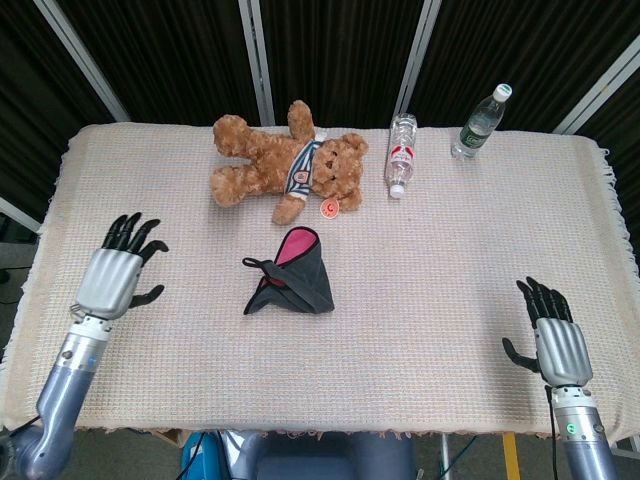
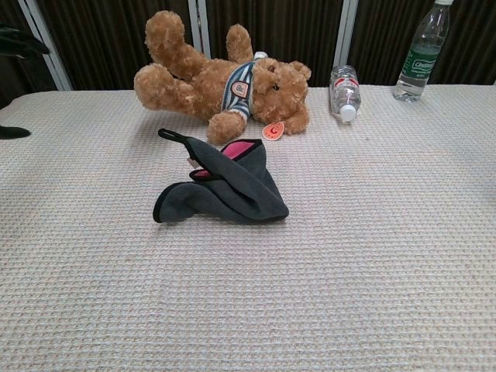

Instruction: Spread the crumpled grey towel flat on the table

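The grey towel [image 1: 293, 276] lies bunched in a folded heap near the table's middle, its pink lining showing at the top; the chest view shows the towel [image 2: 232, 190] with a small black loop at its upper left. My left hand [image 1: 118, 270] hovers over the table well left of the towel, fingers spread and holding nothing. Only its dark fingertips [image 2: 17, 40] show at the chest view's left edge. My right hand [image 1: 553, 336] stays near the front right corner, far from the towel, fingers apart and empty.
A brown teddy bear [image 1: 290, 163] lies just behind the towel. A clear bottle [image 1: 401, 154] lies on its side to the bear's right, and a green-labelled bottle [image 1: 480, 122] stands at the back right. A woven cream cloth [image 1: 450, 270] covers the table.
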Controlling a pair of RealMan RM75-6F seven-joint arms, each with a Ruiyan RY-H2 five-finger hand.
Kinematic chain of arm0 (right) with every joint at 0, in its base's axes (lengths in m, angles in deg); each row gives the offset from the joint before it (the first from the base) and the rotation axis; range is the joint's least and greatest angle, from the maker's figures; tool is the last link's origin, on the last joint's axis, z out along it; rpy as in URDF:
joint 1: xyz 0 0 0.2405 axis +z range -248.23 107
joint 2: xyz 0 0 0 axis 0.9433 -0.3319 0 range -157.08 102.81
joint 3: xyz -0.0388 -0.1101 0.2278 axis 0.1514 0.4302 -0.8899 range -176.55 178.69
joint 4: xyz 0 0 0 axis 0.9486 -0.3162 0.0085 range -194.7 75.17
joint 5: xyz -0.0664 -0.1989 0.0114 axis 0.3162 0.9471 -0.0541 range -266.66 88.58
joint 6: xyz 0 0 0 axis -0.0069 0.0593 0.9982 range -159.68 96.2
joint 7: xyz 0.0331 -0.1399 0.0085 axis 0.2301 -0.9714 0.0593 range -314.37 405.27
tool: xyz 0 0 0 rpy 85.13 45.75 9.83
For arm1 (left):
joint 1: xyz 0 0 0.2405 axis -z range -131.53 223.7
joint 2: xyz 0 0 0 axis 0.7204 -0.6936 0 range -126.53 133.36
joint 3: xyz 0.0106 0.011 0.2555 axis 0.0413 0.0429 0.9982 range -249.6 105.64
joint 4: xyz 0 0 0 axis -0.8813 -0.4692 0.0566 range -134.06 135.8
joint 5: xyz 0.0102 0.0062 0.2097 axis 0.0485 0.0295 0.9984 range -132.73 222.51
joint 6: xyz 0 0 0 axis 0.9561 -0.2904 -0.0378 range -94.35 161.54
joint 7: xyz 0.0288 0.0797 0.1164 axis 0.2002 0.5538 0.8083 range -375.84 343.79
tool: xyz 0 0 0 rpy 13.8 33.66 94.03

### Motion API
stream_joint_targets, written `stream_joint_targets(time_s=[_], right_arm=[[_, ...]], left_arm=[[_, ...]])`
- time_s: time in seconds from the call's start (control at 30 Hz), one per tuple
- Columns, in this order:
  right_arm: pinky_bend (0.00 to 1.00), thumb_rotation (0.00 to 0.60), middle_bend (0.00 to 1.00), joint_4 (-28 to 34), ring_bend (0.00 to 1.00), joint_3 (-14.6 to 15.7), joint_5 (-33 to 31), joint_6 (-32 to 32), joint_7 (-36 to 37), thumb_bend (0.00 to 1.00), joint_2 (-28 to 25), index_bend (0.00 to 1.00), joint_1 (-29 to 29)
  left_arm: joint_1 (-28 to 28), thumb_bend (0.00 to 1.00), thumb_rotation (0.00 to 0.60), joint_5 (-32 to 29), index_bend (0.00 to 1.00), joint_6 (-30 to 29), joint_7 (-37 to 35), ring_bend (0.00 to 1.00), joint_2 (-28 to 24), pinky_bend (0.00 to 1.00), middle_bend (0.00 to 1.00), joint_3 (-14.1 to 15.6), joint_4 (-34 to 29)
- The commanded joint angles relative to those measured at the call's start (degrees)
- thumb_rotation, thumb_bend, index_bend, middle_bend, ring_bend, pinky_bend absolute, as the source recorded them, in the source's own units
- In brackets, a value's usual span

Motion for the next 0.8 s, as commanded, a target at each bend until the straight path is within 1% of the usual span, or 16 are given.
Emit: stream_joint_targets(time_s=[0.03, 0.27, 0.33, 0.53, 0.7, 0.8], right_arm=[[0.0, 0.6, 0.0, -0.3, 0.0, -0.5, -0.7, -0.3, 0.6, 0.32, -0.1, 0.0, 0.2], [0.0, 0.6, 0.0, -1.2, 0.0, -1.2, -2.4, -1.5, 1.8, 0.32, -0.2, 0.0, 0.6], [0.0, 0.6, 0.0, -1.5, 0.0, -1.4, -2.8, -1.8, 2.2, 0.32, -0.3, 0.0, 0.7], [0.0, 0.6, 0.0, -1.9, 0.0, -1.8, -3.4, -2.4, 3.5, 0.32, -0.5, 0.0, 0.9], [0.0, 0.6, 0.0, -2.1, 0.0, -2.0, -3.7, -2.7, 4.3, 0.32, -0.7, 0.0, 0.9], [0.0, 0.6, 0.0, -2.2, 0.0, -2.1, -3.9, -2.9, 4.7, 0.32, -0.8, 0.0, 1.0]], left_arm=[[4.9, 0.23, 0.6, -3.0, 0.34, 3.4, 4.0, 0.0, 5.4, 0.0, 0.12, -2.0, 3.8], [10.5, 0.23, 0.6, -5.9, 0.34, 6.1, 9.1, 0.0, 12.3, 0.0, 0.13, -3.0, 9.4], [11.6, 0.23, 0.6, -6.4, 0.36, 6.3, 9.9, 0.0, 13.8, 0.0, 0.13, -3.2, 10.9], [14.5, 0.23, 0.6, -7.4, 0.41, 6.8, 10.8, 0.0, 18.2, 0.0, 0.15, -3.4, 15.0], [16.3, 0.28, 0.6, -7.0, 0.45, 6.3, 10.1, 0.0, 21.3, 0.0, 0.16, -3.6, 17.2], [17.2, 0.28, 0.6, -6.6, 0.45, 6.2, 10.2, 0.0, 22.4, 0.0, 0.16, -3.2, 18.3]])
